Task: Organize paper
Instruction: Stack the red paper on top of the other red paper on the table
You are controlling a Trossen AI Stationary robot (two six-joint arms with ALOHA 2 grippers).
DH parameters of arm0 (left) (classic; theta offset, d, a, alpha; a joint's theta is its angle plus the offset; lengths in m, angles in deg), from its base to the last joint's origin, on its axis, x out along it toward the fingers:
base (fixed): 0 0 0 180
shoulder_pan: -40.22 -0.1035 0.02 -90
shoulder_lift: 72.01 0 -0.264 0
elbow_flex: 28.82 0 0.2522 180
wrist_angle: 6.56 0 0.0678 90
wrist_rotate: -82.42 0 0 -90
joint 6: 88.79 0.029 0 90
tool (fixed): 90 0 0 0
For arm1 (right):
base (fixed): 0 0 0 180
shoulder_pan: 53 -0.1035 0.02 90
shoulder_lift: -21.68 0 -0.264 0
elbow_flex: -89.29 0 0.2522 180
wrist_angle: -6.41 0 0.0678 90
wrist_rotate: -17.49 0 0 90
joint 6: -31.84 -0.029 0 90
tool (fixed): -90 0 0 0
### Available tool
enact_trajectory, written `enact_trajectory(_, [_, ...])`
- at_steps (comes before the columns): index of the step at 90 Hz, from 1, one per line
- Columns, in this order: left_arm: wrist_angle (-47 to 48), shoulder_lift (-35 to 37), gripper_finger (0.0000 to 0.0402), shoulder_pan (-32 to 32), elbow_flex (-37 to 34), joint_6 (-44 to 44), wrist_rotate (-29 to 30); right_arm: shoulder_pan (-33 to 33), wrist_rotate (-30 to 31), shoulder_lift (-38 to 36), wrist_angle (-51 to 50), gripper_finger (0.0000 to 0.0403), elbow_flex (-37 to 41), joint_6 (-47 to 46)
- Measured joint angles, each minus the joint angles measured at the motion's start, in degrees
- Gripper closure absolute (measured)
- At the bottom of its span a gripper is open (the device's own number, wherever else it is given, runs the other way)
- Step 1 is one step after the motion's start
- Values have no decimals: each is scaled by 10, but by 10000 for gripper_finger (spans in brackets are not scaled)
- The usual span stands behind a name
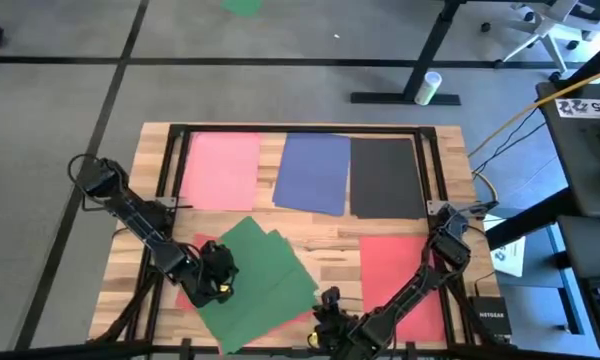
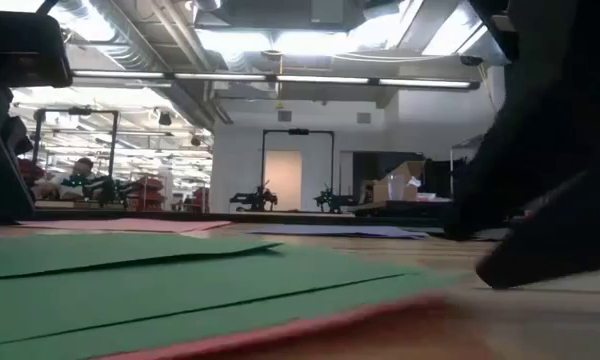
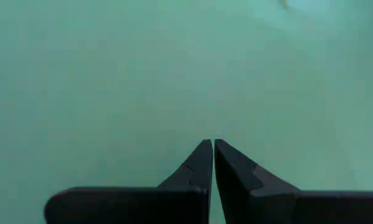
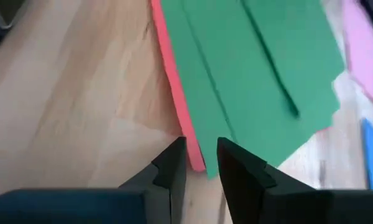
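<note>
Your table (image 1: 450, 140) held pink (image 1: 223, 170), blue (image 1: 315, 172) and black (image 1: 385, 177) sheets across the frame's upper middle, a red sheet (image 1: 392, 262) at lower right, and green sheets (image 1: 265, 275) fanned at lower centre. Your left gripper (image 1: 223, 290), fingers together, pressed on the green. Your right gripper (image 1: 327, 300), fingers slightly apart, sat at the green's lower-right edge.

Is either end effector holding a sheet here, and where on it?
Nothing is held. The left end effector is shut, tips down over the green paper, pinching nothing. The right end effector is open at the red sheet's edge.
</note>
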Motion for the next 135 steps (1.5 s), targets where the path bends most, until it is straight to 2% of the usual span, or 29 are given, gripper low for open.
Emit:
enact_trajectory(14, [0, 0, 402, 0, 0, 0, 0, 13, -19, -1, 4, 388, 12, 3])
enact_trajectory(20, [0, 0, 402, 0, 0, 0, 0, 20, -32, -1, 7, 397, 19, 3])
enact_trajectory(41, [0, 0, 402, 0, 0, 11, 0, 18, -48, -3, -11, 350, -3, 27])
enact_trajectory(55, [0, 0, 402, 0, 0, 11, 0, 17, -87, -3, -50, 322, -49, 35])
enact_trajectory(74, [0, 0, 402, 0, 0, 10, 0, 16, -127, -3, -110, 296, -52, 35])
enact_trajectory(104, [-18, 0, 402, 0, -12, 10, -6, 15, -104, -8, -30, 288, 6, 73])
enact_trajectory(135, [-17, -6, 402, 0, -15, 9, -16, 27, -69, -4, 21, 288, 11, 120])
